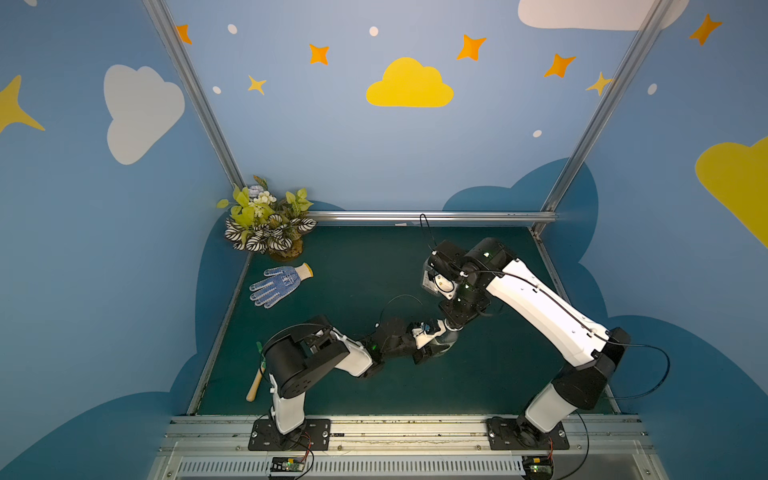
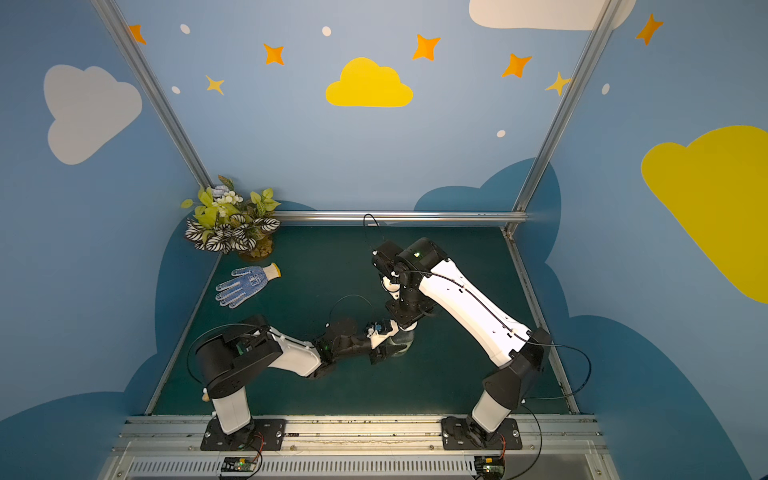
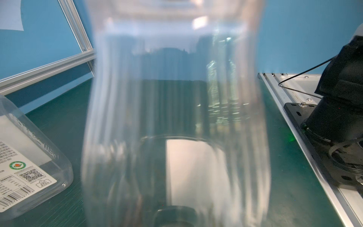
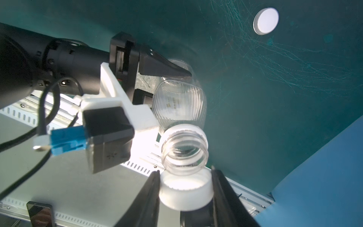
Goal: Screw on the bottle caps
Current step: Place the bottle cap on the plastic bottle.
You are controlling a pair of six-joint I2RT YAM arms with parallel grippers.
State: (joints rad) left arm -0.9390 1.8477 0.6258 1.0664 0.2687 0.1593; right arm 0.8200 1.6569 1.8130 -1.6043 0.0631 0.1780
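In both top views my left gripper (image 1: 436, 343) reaches in from the left near the middle of the green mat (image 1: 374, 257), jaws clamped on the side of the round bottle (image 1: 451, 343). My right arm (image 1: 536, 307) bends down over that bottle from the right. In a top view the second bottle, the square bottle (image 1: 429, 277), shows just beyond, partly behind that arm. One glove (image 1: 280, 284) and one potted plant (image 1: 268, 220) sit far left. Left wrist view: two bottles, the round one blurred and filling the centre, the square one (image 3: 29, 157) beside it, white label showing. Right wrist view: two caps. My right gripper (image 4: 185, 176) is closed on the held cap (image 4: 185, 193), whose open side faces the round bottle's uncapped neck; I cannot tell whether they touch. The loose cap (image 4: 266, 20) lies flat on the mat, well apart.
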